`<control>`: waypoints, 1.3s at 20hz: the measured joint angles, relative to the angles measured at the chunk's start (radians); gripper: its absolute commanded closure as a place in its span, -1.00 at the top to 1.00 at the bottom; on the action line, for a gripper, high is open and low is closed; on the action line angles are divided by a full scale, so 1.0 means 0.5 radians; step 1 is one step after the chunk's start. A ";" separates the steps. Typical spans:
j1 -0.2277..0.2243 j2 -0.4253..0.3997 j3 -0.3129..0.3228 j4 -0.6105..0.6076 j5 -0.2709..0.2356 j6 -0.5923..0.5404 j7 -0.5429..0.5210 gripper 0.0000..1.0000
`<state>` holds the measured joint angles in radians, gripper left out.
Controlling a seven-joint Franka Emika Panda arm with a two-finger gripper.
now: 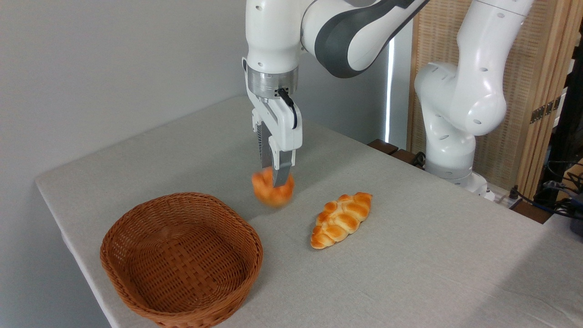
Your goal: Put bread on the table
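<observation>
- We are pointing our claw (274,178) straight down, with its two fingers (282,172) opening and letting go of the bread (272,187).
- The bread is dropping from the tips of the claw, an orange round bun that is showing blurred, so we cannot make out its top.
- The bread is not touching the counter (410,255) yet but is just above it; a faint shadow is lying right under it.
- Below and to the left of the claw, the brown wicker basket (182,259) is sitting near the counter's front edge with nothing in it, its far rim lying close to the bread but apart from it.
- To the right of the claw and a little lower, the braided loaf (341,220) is lying flat on the grey cloth, slanting with one pointed end toward us, apart from both the bread and the basket.
- Behind and to the right of the claw, our white arm's base (451,136) is standing at the far edge of the counter.
</observation>
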<state>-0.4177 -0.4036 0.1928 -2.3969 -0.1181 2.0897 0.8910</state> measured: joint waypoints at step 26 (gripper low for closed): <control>-0.011 0.644 0.391 1.409 0.006 -0.810 -0.366 1.00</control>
<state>-0.4233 -0.0817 0.3881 -1.6926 -0.1151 1.6849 0.7082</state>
